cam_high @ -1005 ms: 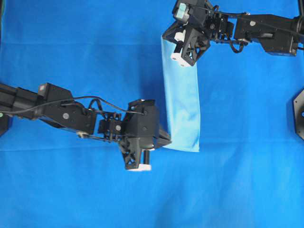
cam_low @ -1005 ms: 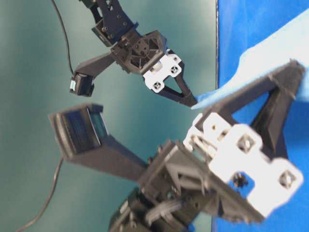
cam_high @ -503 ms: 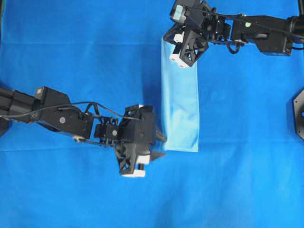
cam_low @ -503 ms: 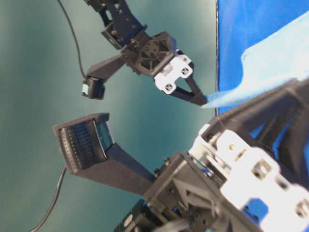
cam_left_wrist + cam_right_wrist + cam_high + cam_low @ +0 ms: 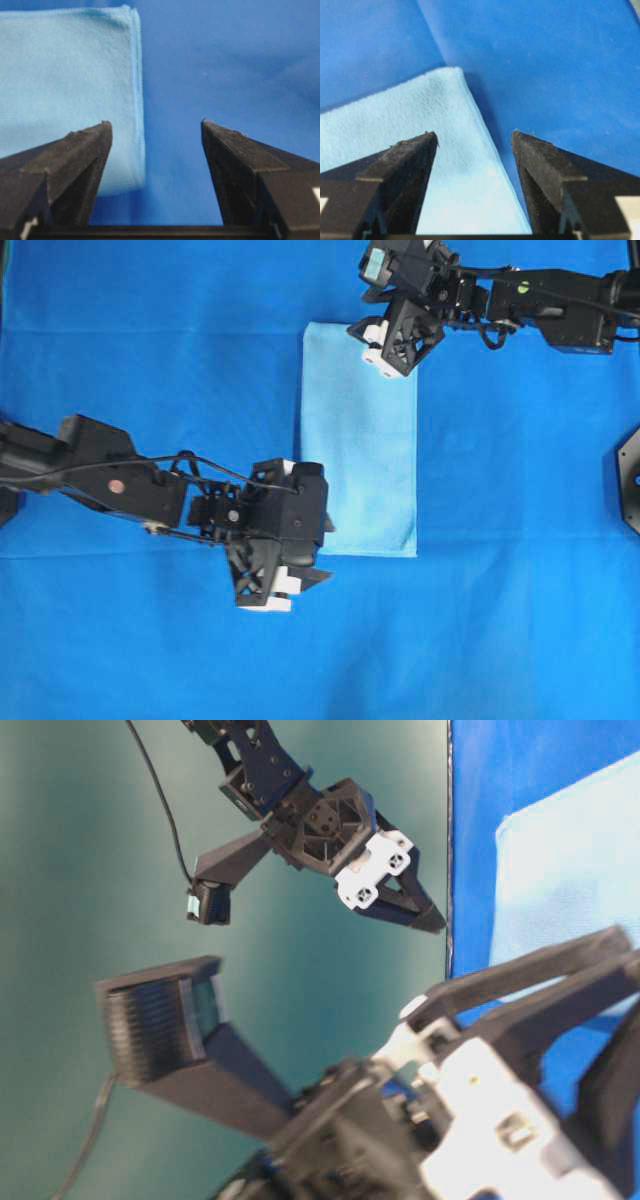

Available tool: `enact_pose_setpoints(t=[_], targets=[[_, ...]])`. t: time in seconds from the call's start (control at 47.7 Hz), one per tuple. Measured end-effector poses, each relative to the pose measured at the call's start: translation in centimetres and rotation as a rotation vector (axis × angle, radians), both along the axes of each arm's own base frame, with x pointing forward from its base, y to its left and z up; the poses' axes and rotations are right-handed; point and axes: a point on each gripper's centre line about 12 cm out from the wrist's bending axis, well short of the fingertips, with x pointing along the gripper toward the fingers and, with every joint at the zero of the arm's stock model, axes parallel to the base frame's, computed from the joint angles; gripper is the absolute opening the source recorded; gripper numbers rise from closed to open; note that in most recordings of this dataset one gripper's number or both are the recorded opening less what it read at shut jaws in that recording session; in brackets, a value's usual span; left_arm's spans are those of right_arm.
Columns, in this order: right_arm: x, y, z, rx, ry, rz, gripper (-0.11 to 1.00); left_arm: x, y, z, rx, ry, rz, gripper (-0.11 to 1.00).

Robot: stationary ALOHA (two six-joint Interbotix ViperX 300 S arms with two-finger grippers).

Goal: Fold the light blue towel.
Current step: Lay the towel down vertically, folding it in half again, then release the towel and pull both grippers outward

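The light blue towel [image 5: 358,440] lies flat as a tall rectangle on the royal-blue sheet, in the upper middle of the overhead view. My left gripper [image 5: 322,552] is open at the towel's lower left corner, just off its edge, with nothing between the fingers. In the left wrist view that hemmed corner of the towel [image 5: 65,65] lies ahead and to the left of the open left gripper [image 5: 155,122]. My right gripper [image 5: 392,358] hovers open over the upper right corner. In the right wrist view the towel [image 5: 410,115] lies below the right gripper [image 5: 472,134], not pinched.
The royal-blue sheet [image 5: 150,390] covers the whole table and has a crease line running across it near the towel's upper edge. A black mount [image 5: 630,480] sits at the right edge. The table-level view shows a teal backdrop [image 5: 100,870] and the right gripper [image 5: 425,915] above the sheet.
Both grippers have gone from shut on the towel to open. The lifted layer has dropped and the towel now lies flat and wider. The left gripper has backed off slightly left.
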Motion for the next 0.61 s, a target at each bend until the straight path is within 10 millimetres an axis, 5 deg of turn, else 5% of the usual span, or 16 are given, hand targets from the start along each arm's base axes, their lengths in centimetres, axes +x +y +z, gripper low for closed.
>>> enact_pose_setpoints(t=[0.293,0.607], targets=[[-3.7,2.8,4.7,-0.037,-0.083,0.017,0.63,-3.6,0.8,5.0,0.013,0.004,-0.012,0.69],[-9.9,7.9,8.4,-0.083,-0.316,0.103,0.63,-8.2,6.0,9.0,0.054,-0.364,0.082,0.69]])
